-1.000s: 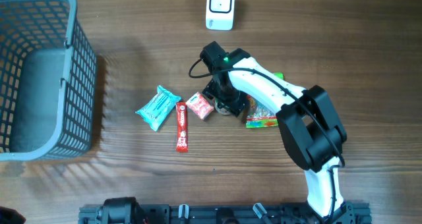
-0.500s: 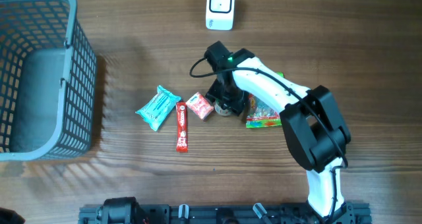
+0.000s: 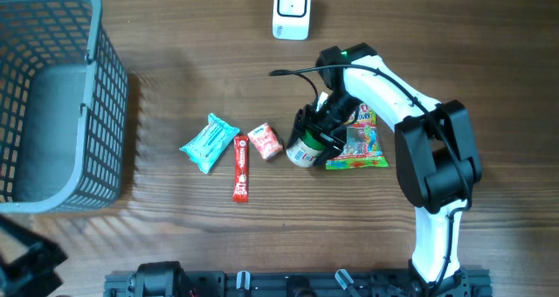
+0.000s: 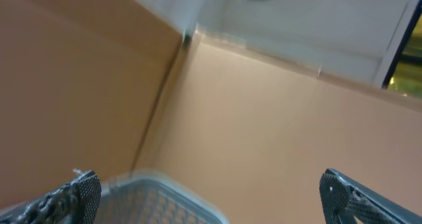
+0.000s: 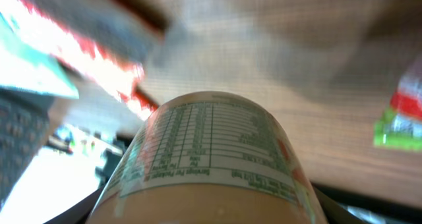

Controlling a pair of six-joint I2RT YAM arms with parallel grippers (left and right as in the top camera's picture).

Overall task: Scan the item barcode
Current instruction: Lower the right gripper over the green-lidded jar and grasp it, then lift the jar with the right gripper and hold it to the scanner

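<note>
My right gripper (image 3: 313,136) is shut on a small bottle (image 3: 301,151) with a peach-coloured body and a printed nutrition label. The bottle sits at the table's middle, tilted, its end pointing down-left. In the right wrist view the bottle (image 5: 211,151) fills the lower centre, with dark fingers (image 5: 89,209) at its sides. The white barcode scanner (image 3: 291,10) stands at the far edge, well apart from the bottle. My left gripper (image 4: 211,197) is open with nothing between its fingertips (image 4: 74,195), off the table's near-left corner.
A grey mesh basket (image 3: 105,87) stands at the left and shows blurred in the left wrist view as well (image 4: 155,197). A teal packet (image 3: 210,142), a red bar (image 3: 241,167) and a small red-and-white packet (image 3: 265,141) lie left of the bottle. A colourful gummy bag (image 3: 360,144) lies to its right.
The right arm has swung to the right and turned its wrist, and its jaws have closed onto the bottle. The gummy bag is now mostly uncovered. The left arm has come into view at the bottom left.
</note>
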